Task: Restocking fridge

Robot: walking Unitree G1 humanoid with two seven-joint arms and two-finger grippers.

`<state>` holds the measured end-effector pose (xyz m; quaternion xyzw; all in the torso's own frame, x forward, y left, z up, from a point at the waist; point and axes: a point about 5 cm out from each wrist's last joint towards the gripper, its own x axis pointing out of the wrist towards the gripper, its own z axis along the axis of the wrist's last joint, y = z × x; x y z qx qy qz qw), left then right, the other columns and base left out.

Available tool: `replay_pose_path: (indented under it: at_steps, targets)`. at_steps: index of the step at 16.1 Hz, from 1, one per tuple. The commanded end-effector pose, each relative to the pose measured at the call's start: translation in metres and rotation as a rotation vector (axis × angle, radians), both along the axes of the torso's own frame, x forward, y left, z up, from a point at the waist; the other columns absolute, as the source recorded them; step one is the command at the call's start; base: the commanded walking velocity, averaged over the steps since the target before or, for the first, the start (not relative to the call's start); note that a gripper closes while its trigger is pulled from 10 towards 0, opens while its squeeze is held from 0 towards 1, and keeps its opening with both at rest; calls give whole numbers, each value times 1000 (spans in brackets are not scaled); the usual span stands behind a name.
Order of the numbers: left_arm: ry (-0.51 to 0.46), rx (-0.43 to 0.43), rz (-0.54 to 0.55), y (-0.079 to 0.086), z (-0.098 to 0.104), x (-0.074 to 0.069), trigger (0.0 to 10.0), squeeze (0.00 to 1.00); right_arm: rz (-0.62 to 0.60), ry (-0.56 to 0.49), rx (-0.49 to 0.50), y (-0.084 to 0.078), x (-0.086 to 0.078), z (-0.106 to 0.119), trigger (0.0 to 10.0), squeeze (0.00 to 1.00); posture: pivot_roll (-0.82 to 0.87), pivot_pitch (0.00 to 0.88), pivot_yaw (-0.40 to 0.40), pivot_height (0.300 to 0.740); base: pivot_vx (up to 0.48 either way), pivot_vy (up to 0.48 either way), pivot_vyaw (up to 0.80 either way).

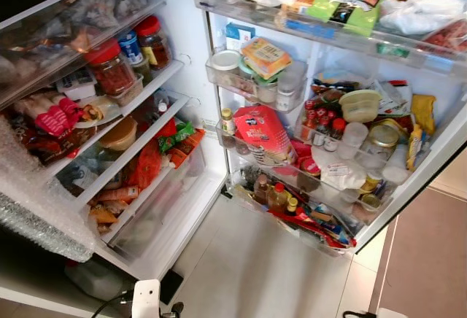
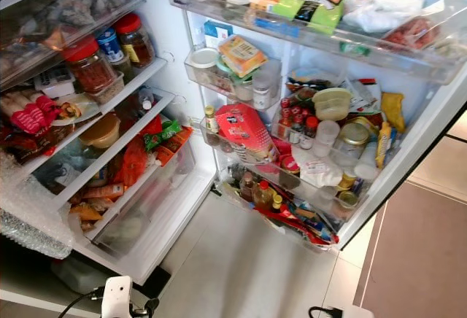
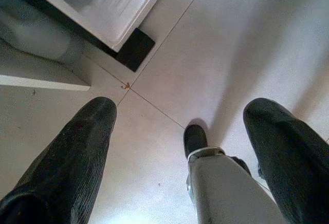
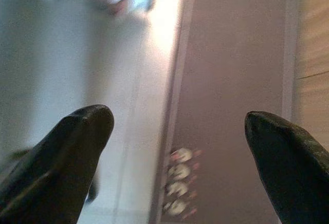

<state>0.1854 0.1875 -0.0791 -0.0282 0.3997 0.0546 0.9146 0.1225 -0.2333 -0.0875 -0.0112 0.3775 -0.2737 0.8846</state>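
Observation:
The fridge stands open in front of me. Its inner shelves (image 1: 135,103) on the left hold red-lidded jars (image 1: 109,68), a bowl and several packets, above a clear bottom drawer (image 1: 157,216). The open door's racks (image 1: 292,179) on the right are crowded with a red pouch (image 1: 263,132), small bottles (image 1: 277,198), tubs and sachets. My left gripper (image 3: 180,106) hangs low over the pale floor by the fridge's base, open and holding nothing. Near the tile seam, my right gripper (image 4: 177,116) also hangs open with nothing between its fingers.
Pale floor tiles (image 1: 263,267) lie between the fridge body and the door, with a darker brown mat (image 1: 427,260) to the right. Bubble wrap (image 1: 36,208) hangs at the left edge. A translucent container (image 1: 95,278) sits on the floor by the fridge's black foot (image 3: 134,49).

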Motion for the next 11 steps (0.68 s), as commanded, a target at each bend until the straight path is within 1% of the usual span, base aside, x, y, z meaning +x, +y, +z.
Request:
replay_pose_path:
  at_steps: [1, 2, 3, 4, 5, 6, 7, 8, 9, 10, 11]
  targets:
    - [29, 19, -3, 5, -3, -5, 10000, 0, -60, -20, -72, -16, -6, 5, 10000, 0, -192, 86, 76, 740, 0, 0, 0]
    - [29, 19, -3, 5, -2, -5, 10000, 0, -92, -51, -140, -51, -9, 17, 10000, 0, -192, 87, 76, 740, 0, 0, 0]
    - [28, 20, -3, 5, -2, -5, 10000, 0, -158, -99, -213, -100, -12, 40, 10000, 0, -192, 87, 77, 740, 0, 0, 0]
    - [28, 20, -2, 5, -2, -5, 10000, 0, -178, -123, -232, -110, -11, 47, 10000, 0, -188, 90, 78, 740, 0, 0, 0]
    - [28, 20, 0, 5, -2, -4, 10000, 0, -205, -171, -268, -119, -8, 56, 10000, 0, -189, 91, 79, 740, 0, 0, 0]
    - [27, 22, 1, 5, -2, -4, 10000, 0, -245, -201, -319, -127, -8, 64, 10000, 0, -191, 94, 80, 740, 0, 0, 0]
    - [28, 24, 1, 5, -2, -4, 10000, 0, -298, -229, -346, -135, -11, 70, 10000, 0, -191, 98, 83, 740, 0, 0, 0]
    - [28, 26, 0, 5, -2, -4, 10000, 0, -297, -240, -352, -138, -11, 73, 10000, 0, -190, 98, 84, 740, 0, 0, 0]
    - [27, 28, -2, 5, -2, -3, 10000, 0, -277, -287, -345, -142, -7, 79, 10000, 0, -191, 102, 86, 740, 0, 0, 0]
    - [27, 31, -3, 6, -2, -3, 10000, 0, -244, -319, -365, -146, -2, 86, 10000, 0, -195, 103, 87, 740, 0, 0, 0]
    - [25, 29, -4, 6, -1, -3, 10000, 0, -189, -385, -403, -154, 9, 103, 10000, 0, -200, 104, 93, 740, 0, 0, 0]
